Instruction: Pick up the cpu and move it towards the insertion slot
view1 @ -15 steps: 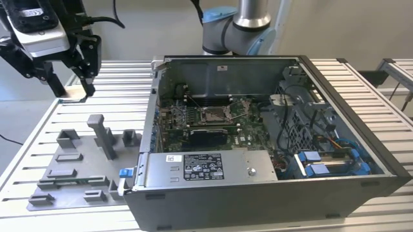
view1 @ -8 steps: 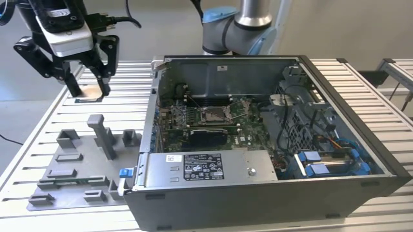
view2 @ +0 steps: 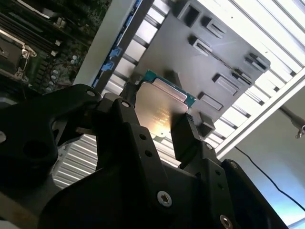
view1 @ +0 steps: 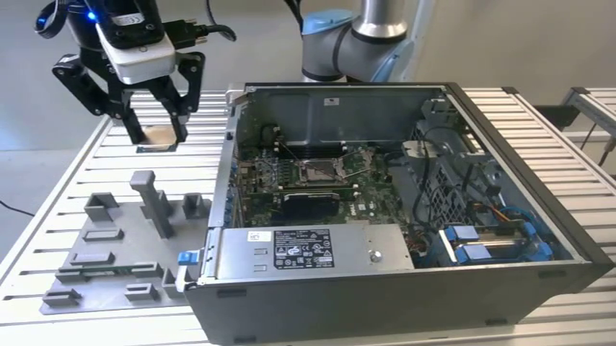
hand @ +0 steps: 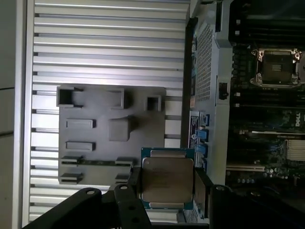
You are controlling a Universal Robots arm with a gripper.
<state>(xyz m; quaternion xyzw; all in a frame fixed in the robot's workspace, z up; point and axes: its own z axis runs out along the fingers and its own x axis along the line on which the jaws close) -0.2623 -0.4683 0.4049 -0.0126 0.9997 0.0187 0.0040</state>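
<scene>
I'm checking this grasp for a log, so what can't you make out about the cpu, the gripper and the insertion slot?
1. The cpu's side edges: both wrist views, covered by the gripper clamped on them.
2. The gripper's upper body: exterior view, cut off by the top edge.
3. The insertion slot's contacts: exterior view, too small; first wrist view, too dark.

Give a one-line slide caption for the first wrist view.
Gripper grips the cpu by its edges, with the grey tray and the insertion slot beyond.
</scene>
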